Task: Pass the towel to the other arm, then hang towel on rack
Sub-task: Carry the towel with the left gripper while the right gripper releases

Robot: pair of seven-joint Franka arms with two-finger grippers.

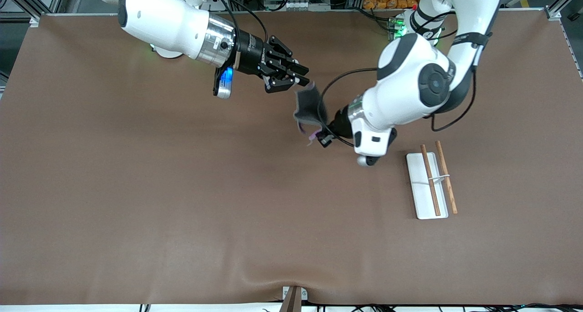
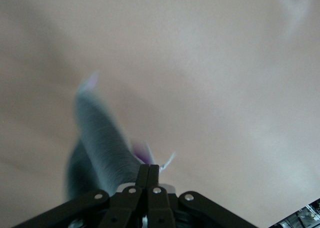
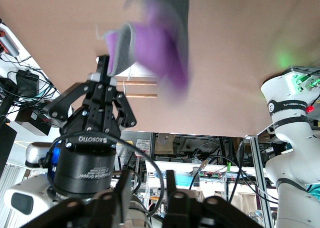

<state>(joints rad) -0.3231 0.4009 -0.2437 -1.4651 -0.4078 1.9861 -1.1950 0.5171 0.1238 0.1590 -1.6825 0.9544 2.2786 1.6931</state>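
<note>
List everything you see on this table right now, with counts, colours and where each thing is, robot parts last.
towel: one, dark grey with purple face, hanging in the air over the table's middle, pinched by the left gripper.
rack: one, white tray base with two brown rods, on the table toward the left arm's end.
table: one, brown.
left gripper: one, black, shut on the towel's lower edge.
right gripper: one, black, open just above the towel's top edge.

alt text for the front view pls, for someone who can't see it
Above a brown table, the left gripper holds a dark grey and purple towel by one end, fingers shut on it. The right gripper is open just above the towel's free end. A white rack with two wooden rods sits toward the left arm's end.
</note>
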